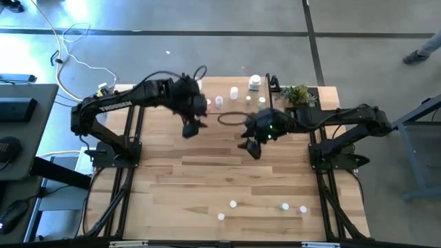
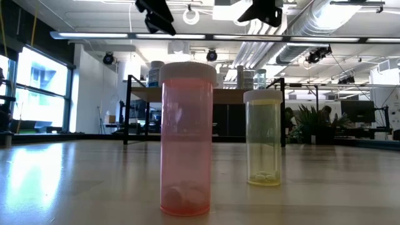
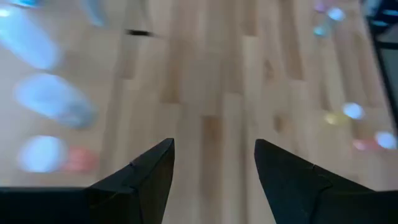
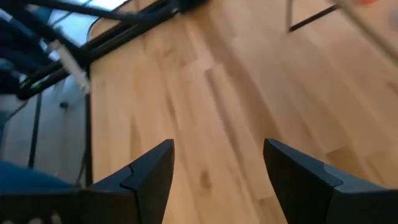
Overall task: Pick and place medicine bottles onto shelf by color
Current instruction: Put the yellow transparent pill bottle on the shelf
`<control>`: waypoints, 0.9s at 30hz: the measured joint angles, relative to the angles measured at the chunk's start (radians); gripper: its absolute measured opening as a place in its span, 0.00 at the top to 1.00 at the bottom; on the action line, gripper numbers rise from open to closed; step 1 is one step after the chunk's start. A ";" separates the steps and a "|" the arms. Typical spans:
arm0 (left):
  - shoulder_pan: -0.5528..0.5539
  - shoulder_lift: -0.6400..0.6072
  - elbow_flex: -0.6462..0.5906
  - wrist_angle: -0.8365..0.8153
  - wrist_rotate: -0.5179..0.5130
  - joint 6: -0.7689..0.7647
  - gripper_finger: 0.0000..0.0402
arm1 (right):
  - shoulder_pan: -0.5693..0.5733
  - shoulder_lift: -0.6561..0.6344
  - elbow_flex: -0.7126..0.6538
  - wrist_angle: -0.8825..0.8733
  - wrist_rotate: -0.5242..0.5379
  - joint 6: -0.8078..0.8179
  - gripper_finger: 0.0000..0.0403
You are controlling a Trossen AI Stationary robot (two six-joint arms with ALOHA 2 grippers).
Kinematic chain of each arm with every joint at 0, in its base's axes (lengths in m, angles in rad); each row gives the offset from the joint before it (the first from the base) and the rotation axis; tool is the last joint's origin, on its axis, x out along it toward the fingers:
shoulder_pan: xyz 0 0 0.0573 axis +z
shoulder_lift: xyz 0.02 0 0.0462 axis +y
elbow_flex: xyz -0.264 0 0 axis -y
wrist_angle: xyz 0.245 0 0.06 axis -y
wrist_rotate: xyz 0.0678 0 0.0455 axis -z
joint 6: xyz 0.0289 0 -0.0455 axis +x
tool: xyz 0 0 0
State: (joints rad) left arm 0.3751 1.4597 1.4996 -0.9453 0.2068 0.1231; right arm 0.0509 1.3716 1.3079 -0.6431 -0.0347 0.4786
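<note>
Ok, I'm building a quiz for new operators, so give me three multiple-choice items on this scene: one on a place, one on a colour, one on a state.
1. In the high view, the plant sprig sits at the table's
A. top right corner
B. bottom left corner
C. middle

2. In the low view, the bottle nearest the camera is tinted
A. blue
B. pink
C. green

3. The two grippers are
A. both shut on bottles
B. left shut on a bottle, right open
C. both open and empty

Answers:
1 A: the plant sprig lies by that corner.
2 B: the pink bottle looms larger than the yellow one behind it.
3 C: the left gripper and right gripper show only bare tabletop between spread fingers.
</note>
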 joint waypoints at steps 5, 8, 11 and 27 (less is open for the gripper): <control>-0.115 -0.046 -0.100 0.040 -0.008 -0.040 0.47 | 0.135 0.035 0.000 -0.001 0.134 0.019 0.41; -0.178 -0.065 -0.144 0.059 -0.006 -0.084 0.47 | 0.206 0.066 0.000 0.004 0.204 0.019 0.41; -0.231 -0.081 -0.181 0.068 -0.007 -0.123 0.47 | 0.262 0.107 0.000 0.027 0.245 0.019 0.41; -0.436 -0.110 -0.357 0.164 -0.011 -0.286 0.47 | 0.454 0.348 0.000 0.185 0.266 0.069 0.41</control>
State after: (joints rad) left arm -0.0610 1.3495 1.1430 -0.7812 0.1963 -0.1627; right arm 0.5050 1.7194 1.3079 -0.4583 0.2317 0.5473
